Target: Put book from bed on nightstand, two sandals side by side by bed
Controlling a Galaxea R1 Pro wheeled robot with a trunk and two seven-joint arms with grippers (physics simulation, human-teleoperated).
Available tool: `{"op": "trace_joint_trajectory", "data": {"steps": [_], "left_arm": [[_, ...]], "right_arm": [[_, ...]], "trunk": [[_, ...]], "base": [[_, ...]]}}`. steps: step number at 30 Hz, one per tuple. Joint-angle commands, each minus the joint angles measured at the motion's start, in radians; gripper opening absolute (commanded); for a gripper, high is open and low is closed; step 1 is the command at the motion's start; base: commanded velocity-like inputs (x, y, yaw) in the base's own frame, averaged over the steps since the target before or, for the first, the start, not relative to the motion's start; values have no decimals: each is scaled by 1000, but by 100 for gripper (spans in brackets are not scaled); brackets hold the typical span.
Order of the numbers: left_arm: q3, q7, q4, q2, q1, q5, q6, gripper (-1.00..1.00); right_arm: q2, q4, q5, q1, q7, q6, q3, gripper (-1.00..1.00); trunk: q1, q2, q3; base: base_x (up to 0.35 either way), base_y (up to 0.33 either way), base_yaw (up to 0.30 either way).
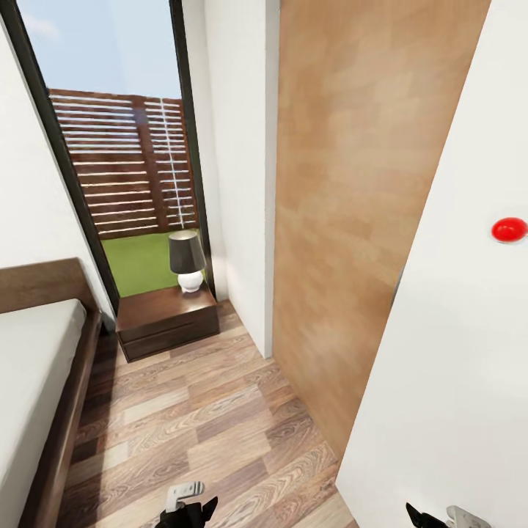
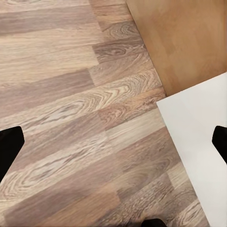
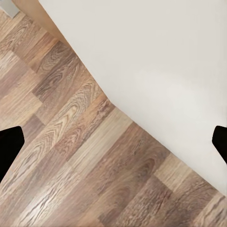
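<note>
The robot stands in the bedroom, on a brown wood-plank floor. On the near left is the big low bed with a pale grey-white mattress and dark brown frame. Far ahead, past the bed, sits the small dark reddish-brown wooden nightstand, right in front of the tall dark-framed window. On its top stands a small lamp with a dark shade and a round white base. A big light-brown wooden panel and a white wall are on the right.

The left claw and the right claw peek in at the near edge. In both wrist views the black tips sit far apart with floor and part of the white wall between them, so both claws are apart and hold nothing.

I see no book and no blue sandals here. The nightstand top has just the lamp. So I think the job is not begun: the robot must find the book and the sandals first.
</note>
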Motion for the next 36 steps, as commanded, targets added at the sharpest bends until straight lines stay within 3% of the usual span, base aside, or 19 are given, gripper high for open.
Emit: {"op": "trace_joint_trajectory", "data": {"steps": [1,36], "left_arm": [[9,-1,0,0,-1,-10,-4,100],[9,-1,0,0,-1,-10,-4,100]], "right_arm": [[-1,5,-2,-2,8,-5,-8,100],[0,5,-1,-2,7,-5,-8,100]], "trunk": [[1,-2,-2],[1,-2,27]], "base": [[0,0,-9],[0,0,-1]]}}
